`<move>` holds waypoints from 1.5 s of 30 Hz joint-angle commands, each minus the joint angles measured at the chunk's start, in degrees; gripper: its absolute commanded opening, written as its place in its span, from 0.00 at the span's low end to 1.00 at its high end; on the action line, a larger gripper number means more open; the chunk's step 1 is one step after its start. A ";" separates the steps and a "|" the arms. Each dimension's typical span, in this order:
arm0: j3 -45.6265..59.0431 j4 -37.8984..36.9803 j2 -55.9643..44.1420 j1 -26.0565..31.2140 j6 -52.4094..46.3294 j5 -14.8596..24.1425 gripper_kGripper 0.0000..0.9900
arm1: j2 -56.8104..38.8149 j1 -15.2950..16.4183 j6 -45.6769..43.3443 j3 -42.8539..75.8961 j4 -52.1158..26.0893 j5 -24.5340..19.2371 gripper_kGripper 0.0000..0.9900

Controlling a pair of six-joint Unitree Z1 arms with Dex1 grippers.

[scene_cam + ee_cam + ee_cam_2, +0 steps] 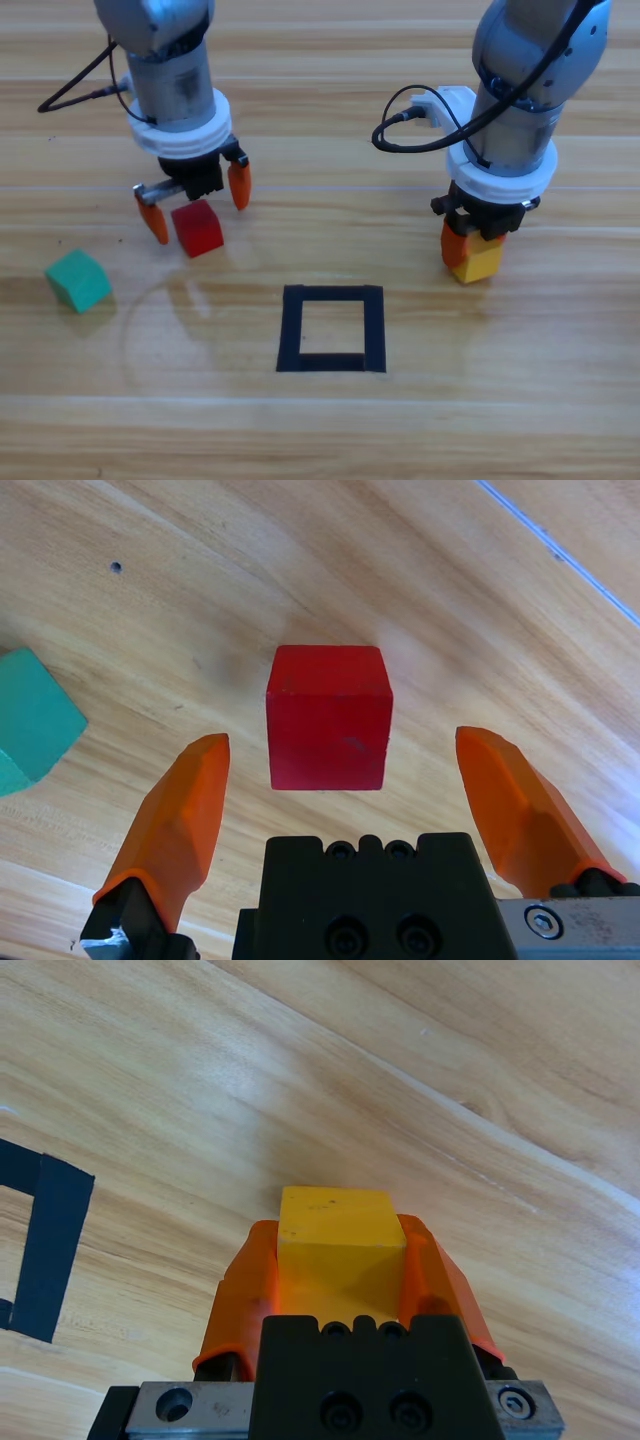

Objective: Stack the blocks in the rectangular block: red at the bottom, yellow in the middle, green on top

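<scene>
The red cube rests on the table between the spread jaws of my left gripper, which stands open and touches neither side of it. My right gripper is shut on the yellow cube at the table's right, close to the surface. The green cube lies by itself at the left, tilted relative to the table's grain. The black tape rectangle lies flat at the middle front with nothing inside it.
Bare wooden table all round. A black cable loops off the right arm's wrist, and another cable trails off the left arm.
</scene>
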 commanded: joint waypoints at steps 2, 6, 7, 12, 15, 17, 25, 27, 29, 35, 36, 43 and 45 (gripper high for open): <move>3.57 -3.36 3.22 -0.38 0.79 -1.18 0.95 | -2.46 1.12 1.69 1.68 0.19 0.47 0.19; 3.75 -3.80 3.40 -0.29 1.41 -1.36 0.90 | -2.46 1.12 1.69 1.77 -0.16 0.47 0.19; 3.83 -3.89 3.49 -0.20 1.50 -1.36 0.88 | -2.46 1.12 1.69 1.77 -0.16 0.47 0.19; 4.27 -4.24 3.75 -0.11 2.29 -1.27 0.69 | -3.51 1.12 1.51 3.09 -1.39 0.65 0.19; 5.15 -4.68 4.45 -0.11 2.81 -1.18 0.52 | -5.53 1.12 1.42 5.37 -3.41 0.91 0.19; 6.03 -4.95 4.54 -0.11 2.99 -0.74 0.43 | -7.03 1.12 1.42 6.87 -4.64 1.18 0.19; 5.68 -2.66 0.23 -1.08 6.68 1.90 0.18 | -7.82 1.12 1.51 7.92 -5.35 1.71 0.19; 4.71 -0.90 -2.23 -1.17 10.20 2.42 0.03 | -8.00 1.12 1.60 8.10 -5.44 1.79 0.19; 4.27 -0.29 -4.95 -1.78 14.86 2.25 0.00 | -8.35 1.12 1.60 8.36 -5.61 1.88 0.19; 1.29 4.37 -6.18 -9.25 25.84 1.10 0.00 | -8.96 1.12 1.86 8.89 -5.96 1.88 0.19; 2.16 4.37 -6.53 -10.92 26.63 1.02 0.00 | -9.05 1.12 1.86 8.89 -5.96 1.88 0.19; 3.22 3.67 -5.65 -20.24 30.59 -0.65 0.00 | -9.23 1.12 1.86 8.97 -5.96 1.88 0.19; 3.13 3.14 -5.39 -22.26 30.59 -1.36 0.00 | -9.31 1.12 1.86 8.97 -5.96 1.88 0.19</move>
